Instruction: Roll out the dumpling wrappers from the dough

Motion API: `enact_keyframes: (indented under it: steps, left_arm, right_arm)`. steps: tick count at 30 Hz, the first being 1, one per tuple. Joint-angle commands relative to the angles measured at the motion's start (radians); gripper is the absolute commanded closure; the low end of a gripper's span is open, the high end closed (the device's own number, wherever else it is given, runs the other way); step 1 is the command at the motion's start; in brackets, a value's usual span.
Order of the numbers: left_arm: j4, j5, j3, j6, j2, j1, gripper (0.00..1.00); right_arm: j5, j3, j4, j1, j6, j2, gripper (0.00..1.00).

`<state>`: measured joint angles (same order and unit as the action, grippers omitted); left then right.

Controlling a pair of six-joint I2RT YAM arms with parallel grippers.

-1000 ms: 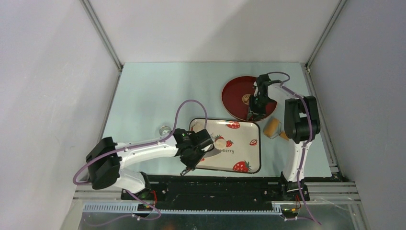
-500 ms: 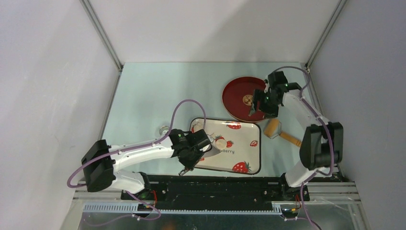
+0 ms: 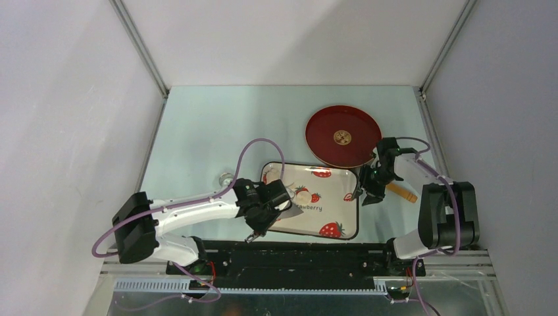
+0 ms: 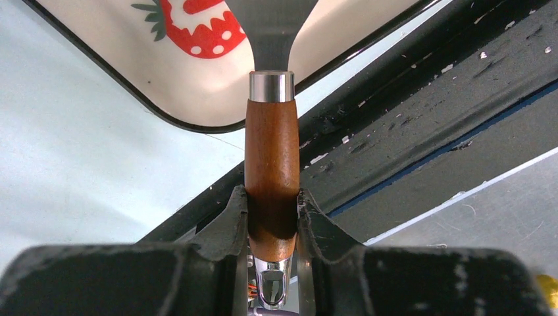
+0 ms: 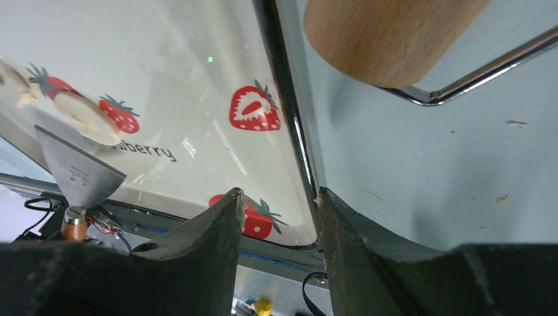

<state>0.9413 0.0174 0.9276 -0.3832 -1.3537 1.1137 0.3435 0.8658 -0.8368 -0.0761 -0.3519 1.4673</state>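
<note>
Pulled back from over the red plate (image 3: 324, 125) since the earlier frame: right hand (image 3: 363, 195), now just off the strawberry tray's (image 3: 335, 185) right rim, fingers apart, nothing between. Pale blue desk (image 3: 217, 125) beneath. Plate beyond the tray's far right corner. Left hand (image 4: 272, 196) at the tray's near left corner, clamped on a scraper's (image 4: 271, 151) wooden handle. Wooden rolling pin (image 3: 399, 191) right of the tray. Flattened round of dough (image 3: 301, 195) on the tray, left of centre.

The tray (image 3: 337, 184) is cream with red strawberries, the dough (image 5: 85, 118) pale cream, the plate (image 3: 322, 125) dark red.
</note>
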Motion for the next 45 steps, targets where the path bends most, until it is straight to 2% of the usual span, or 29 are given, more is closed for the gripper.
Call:
enact_keyframes:
  steps: [1,6,10,14,19,23,45]
  left_arm:
    - [-0.004,-0.022,-0.002,0.014,0.003,0.008,1.00]
    - [-0.006,-0.037,0.000,0.016,-0.038,0.009,1.00]
    - [-0.008,-0.033,0.005,0.024,-0.065,0.008,1.00]
    - [-0.010,-0.028,0.013,0.032,-0.090,0.008,1.00]
    - [-0.012,-0.032,0.023,0.040,-0.122,0.008,1.00]
    - [-0.012,-0.033,0.038,0.045,-0.146,0.008,1.00]
    - [-0.013,-0.080,0.083,0.099,-0.208,-0.086,1.00]
  right_arm:
    - [0.040,-0.043,0.085,0.008,-0.024,0.041,0.50]
    - [0.064,-0.058,0.146,0.011,-0.020,0.107,0.52]
    - [0.061,-0.057,0.174,0.014,-0.014,0.145,0.58]
    - [0.080,-0.057,0.194,0.026,0.001,0.175,0.70]
    - [0.092,-0.057,0.197,0.028,0.008,0.173,0.92]
    - [0.102,-0.056,0.194,0.027,0.012,0.169,1.00]
    - [0.105,-0.056,0.176,0.019,0.033,0.163,1.00]
